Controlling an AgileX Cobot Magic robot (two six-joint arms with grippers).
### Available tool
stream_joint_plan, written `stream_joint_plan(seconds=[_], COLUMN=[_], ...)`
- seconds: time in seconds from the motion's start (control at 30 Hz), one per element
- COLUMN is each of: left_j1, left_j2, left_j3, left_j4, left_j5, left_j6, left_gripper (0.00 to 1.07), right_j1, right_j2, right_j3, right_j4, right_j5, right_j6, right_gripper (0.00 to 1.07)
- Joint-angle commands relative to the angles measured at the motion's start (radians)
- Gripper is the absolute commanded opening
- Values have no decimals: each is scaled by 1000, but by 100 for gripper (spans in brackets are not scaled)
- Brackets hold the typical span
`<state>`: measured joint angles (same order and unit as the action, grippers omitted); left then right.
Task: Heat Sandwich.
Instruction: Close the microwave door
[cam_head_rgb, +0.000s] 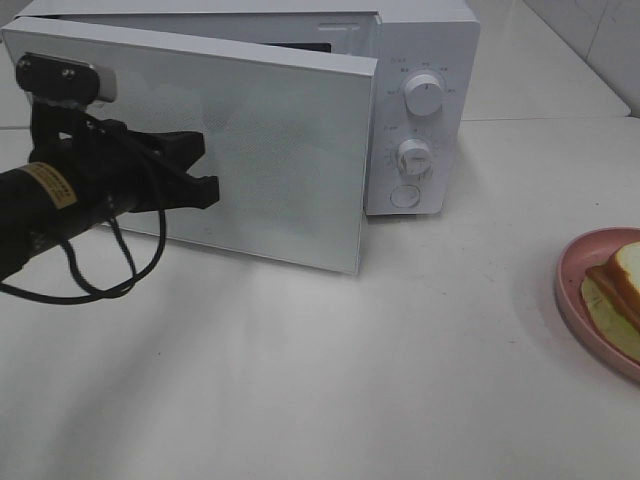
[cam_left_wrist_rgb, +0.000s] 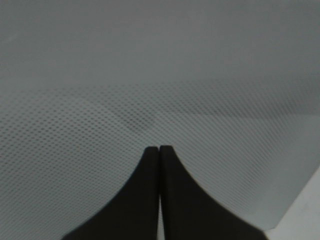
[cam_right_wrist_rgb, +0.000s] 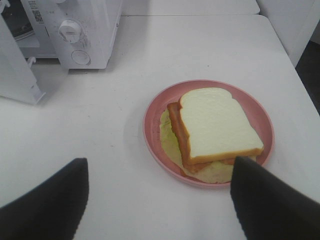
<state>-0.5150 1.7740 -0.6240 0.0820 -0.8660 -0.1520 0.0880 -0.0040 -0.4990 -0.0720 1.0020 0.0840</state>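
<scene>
The white desk (cam_head_rgb: 330, 380) carries a white microwave (cam_head_rgb: 425, 100) with its door (cam_head_rgb: 250, 150) partly open. The sandwich (cam_right_wrist_rgb: 212, 127) lies on a pink plate (cam_right_wrist_rgb: 155, 107) to the right. The left tool (cam_left_wrist_rgb: 159, 149) is closed near the door; the right tool (cam_right_wrist_rgb: 157, 200) stands wide, holding nothing.

The microwave (cam_head_rgb: 420, 100) looks like glossy white plastic, and its door (cam_head_rgb: 260, 150) has a fine dotted mesh finish. The table (cam_head_rgb: 350, 380) is matt off-white and a bit scuffed. Smooth pink plate (cam_right_wrist_rgb: 155, 125), probably plastic; the sandwich (cam_right_wrist_rgb: 215, 125) bread looks soft and matt.
</scene>
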Motion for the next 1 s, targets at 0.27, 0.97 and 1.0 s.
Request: stream_joint_plan(seconds=[0.27,0.97,1.0], left_j1=[-123,-201,-201], left_j2=[87,235,241], left_j3=[-195,-546,-557], left_j4=[-195,-637,-657], left_j5=[88,259,260], left_j6=[94,434,458], left_gripper=[0,0,0], right_j1=[-7,-7,-7], right_j2=[-27,-27,-27], right_j3=[1,1,1], right_j4=[5,5,5], right_j5=[-7,-7,-7], right_j6=[-9,-9,-9], right_gripper=[75,75,75])
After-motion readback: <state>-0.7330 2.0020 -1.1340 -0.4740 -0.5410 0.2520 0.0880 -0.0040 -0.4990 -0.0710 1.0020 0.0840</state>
